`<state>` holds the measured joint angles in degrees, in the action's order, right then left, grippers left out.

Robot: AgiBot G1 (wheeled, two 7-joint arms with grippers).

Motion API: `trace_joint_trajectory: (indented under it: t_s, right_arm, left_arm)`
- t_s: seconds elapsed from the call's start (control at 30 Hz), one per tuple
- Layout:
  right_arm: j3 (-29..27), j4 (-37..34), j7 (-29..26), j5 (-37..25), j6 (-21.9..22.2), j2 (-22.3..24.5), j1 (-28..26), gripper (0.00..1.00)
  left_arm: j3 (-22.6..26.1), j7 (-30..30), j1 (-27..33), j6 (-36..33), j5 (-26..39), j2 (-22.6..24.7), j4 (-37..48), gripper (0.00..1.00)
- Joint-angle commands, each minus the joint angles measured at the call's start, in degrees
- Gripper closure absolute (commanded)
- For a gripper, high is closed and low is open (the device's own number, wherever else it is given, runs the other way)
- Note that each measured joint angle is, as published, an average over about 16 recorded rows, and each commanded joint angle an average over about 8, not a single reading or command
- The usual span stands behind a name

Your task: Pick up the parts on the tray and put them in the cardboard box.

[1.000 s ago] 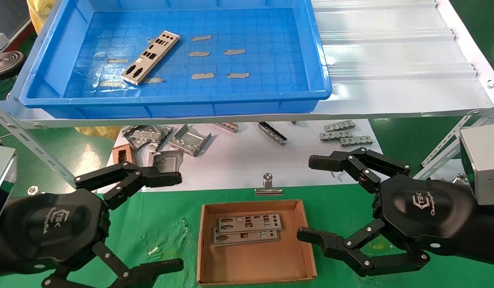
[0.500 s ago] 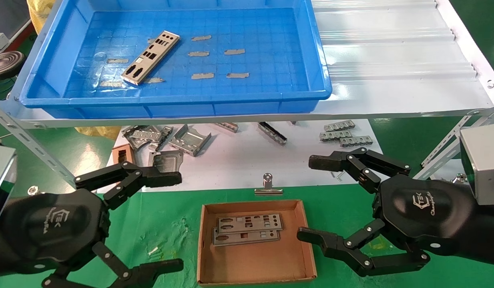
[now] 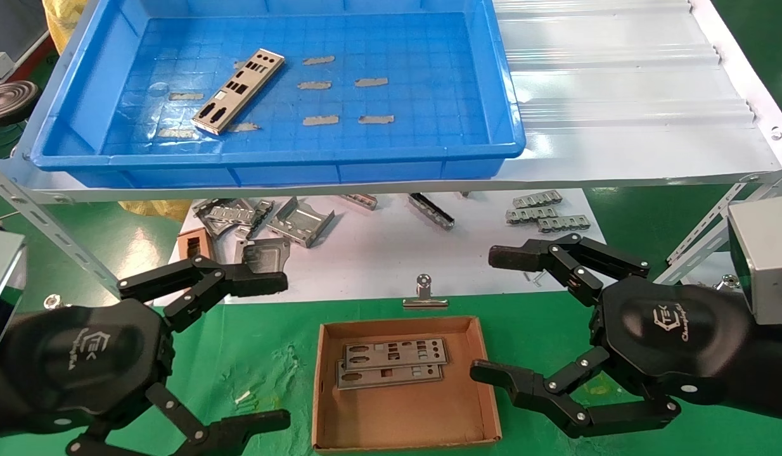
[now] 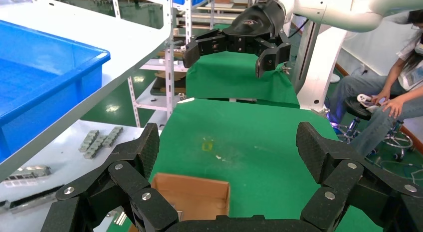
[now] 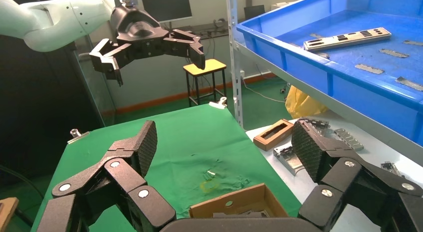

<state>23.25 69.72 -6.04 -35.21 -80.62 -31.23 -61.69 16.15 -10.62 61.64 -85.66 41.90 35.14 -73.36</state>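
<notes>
Left gripper [image 3: 274, 348]: hangs low over the green mat to the left of the cardboard box, jaws spread wide, nothing held.
Tray [image 3: 74, 107]: sits up on the white shelf, above and behind both grippers; grey scraps of tape dot its floor.
Last plate [image 3: 239, 90]: one part lies flat and slanted in the left half of the tray, touching nothing but the floor.
Cardboard box [image 3: 403, 411]: on the mat between the two grippers, holding two plates [image 3: 391, 362] that overlap near its far wall.
Clutter under the shelf: bent brackets [image 3: 299, 221] and ridged strips [image 3: 543, 215] on white paper, none of them wanted.
Right gripper [image 3: 486, 313]: just beside the box's right wall, fingers wide apart, empty.
Risk, grasp: the plate is thin and lies flush, so the fingertips could probably skate over it or merely push it along the grid floor.
Risk, reach: either arm must rise over the tray's near rim; clipping it would likely jolt the tray.
Risk, release: a drop from height could bounce the plate off the low walls.
</notes>
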Motion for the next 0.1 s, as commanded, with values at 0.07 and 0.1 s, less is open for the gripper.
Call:
trace_joint_trajectory:
  t_s: [0.07, 0.1]
  right_arm:
    - [0.00, 0.00, 0.00, 0.00, 0.00, 0.00, 0.00, 0.00]
    - [0.00, 0.00, 0.00, 0.00, 0.00, 0.00, 0.00, 0.00]
  left_arm:
    - [0.00, 0.00, 0.00, 0.00, 0.00, 0.00, 0.00, 0.00]
    - [0.00, 0.00, 0.00, 0.00, 0.00, 0.00, 0.00, 0.00]
